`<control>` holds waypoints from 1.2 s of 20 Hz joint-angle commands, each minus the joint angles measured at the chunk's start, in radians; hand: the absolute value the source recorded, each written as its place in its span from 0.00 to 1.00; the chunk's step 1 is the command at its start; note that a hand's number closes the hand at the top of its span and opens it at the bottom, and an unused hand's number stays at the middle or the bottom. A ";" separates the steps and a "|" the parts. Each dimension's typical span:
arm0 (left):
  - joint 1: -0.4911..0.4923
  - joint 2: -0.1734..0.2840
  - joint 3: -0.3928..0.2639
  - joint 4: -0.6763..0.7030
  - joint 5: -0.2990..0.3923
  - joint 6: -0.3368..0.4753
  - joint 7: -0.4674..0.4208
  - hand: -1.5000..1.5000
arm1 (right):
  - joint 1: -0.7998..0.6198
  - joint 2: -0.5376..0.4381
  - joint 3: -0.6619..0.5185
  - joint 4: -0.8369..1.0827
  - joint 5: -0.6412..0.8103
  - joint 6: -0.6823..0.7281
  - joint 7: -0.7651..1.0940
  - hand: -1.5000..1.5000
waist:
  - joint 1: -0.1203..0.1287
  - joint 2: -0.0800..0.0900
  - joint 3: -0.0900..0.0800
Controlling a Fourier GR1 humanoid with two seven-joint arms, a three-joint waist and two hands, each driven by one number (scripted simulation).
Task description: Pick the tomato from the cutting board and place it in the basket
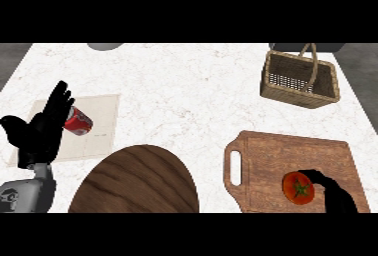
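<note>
left hand: at 9 o'clock of the view, fingers straight and up, holds nothing, resting over the pale mat
can: red, lying on the pale mat just beside the left hand's fingers; touching or not, cannot tell; not part of the task
round wooden board: at 7 o'clock, runs off the lower edge, nothing on it
table: white marble, a wide bare stretch through the middle from 12 o'clock down to the centre
cutting board: at 5 o'clock, handle slot on its left side, its far edge faces the basket
tomato: on the cutting board near its lower edge, not lifted
right hand: comes in from the lower right at 5 o'clock, fingers curled over the tomato's right side and top; looks like a grasp closing, lift not begun
basket: at 1 o'clock, wicker, open top, well apart from the tomato, nothing visible inside
progress: early; reach looks done, grip about made; lift, carry and release are left
room: path from 5 o'clock to 1 o'clock crosses bare board and bare table, nothing in between
edges: basket handle arches over the opening, so the drop likely wants to come in beside it; basket sits near the table's right edge
</note>
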 commanded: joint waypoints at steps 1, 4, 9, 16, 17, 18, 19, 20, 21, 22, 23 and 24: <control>-0.055 -0.020 -0.016 0.054 -0.023 0.012 -0.016 0.50 | -0.073 0.044 0.015 0.071 -0.029 0.017 -0.011 1.00 | 0.002 0.011 0.019; 0.003 -0.018 -0.008 0.000 -0.015 0.005 -0.009 0.50 | -0.070 0.053 0.011 0.131 0.009 -0.027 -0.050 1.00 | 0.007 0.010 0.019; -0.049 0.000 0.017 -0.002 -0.005 0.014 0.055 0.50 | -0.010 0.080 0.013 0.100 -0.009 -0.045 -0.090 1.00 | 0.003 0.009 0.019; -0.081 -0.034 -0.043 0.022 -0.022 -0.005 0.028 0.50 | -0.123 0.097 0.411 0.029 0.140 0.324 -0.070 1.00 | 0.064 0.019 0.017; -0.065 -0.021 -0.031 0.024 -0.020 -0.010 0.020 0.50 | -0.133 0.134 0.423 0.025 0.137 0.326 -0.060 1.00 | 0.065 0.018 0.018; -0.078 -0.019 -0.024 0.019 -0.017 -0.003 0.032 0.50 | -0.119 0.164 0.425 0.010 0.096 0.331 -0.083 1.00 | 0.051 0.016 0.019; -0.054 -0.047 -0.040 0.022 -0.029 0.015 0.019 0.50 | -0.114 0.183 0.425 -0.015 0.070 0.327 -0.083 1.00 | 0.040 0.014 0.019; -0.039 -0.002 -0.006 0.016 -0.004 -0.019 0.021 0.50 | -0.124 0.184 0.416 -0.032 0.034 0.322 -0.082 1.00 | 0.044 0.012 0.019; -0.050 -0.002 0.000 0.026 -0.010 -0.008 0.017 0.50 | -0.111 0.185 0.456 -0.079 0.008 0.294 -0.090 1.00 | 0.027 0.010 0.019; -0.045 -0.003 0.000 0.030 -0.012 -0.009 0.008 0.50 | -0.115 0.187 0.483 -0.087 -0.029 0.274 -0.105 1.00 | 0.023 0.011 0.020; -0.062 -0.003 -0.005 0.020 -0.019 0.001 0.033 0.50 | -0.121 0.188 0.513 -0.158 -0.087 0.274 -0.068 1.00 | 0.017 0.008 0.020; -0.047 -0.015 -0.011 0.007 -0.017 0.005 0.039 0.50 | -0.133 0.189 0.517 -0.169 -0.128 0.237 -0.049 1.00 | 0.017 0.008 0.020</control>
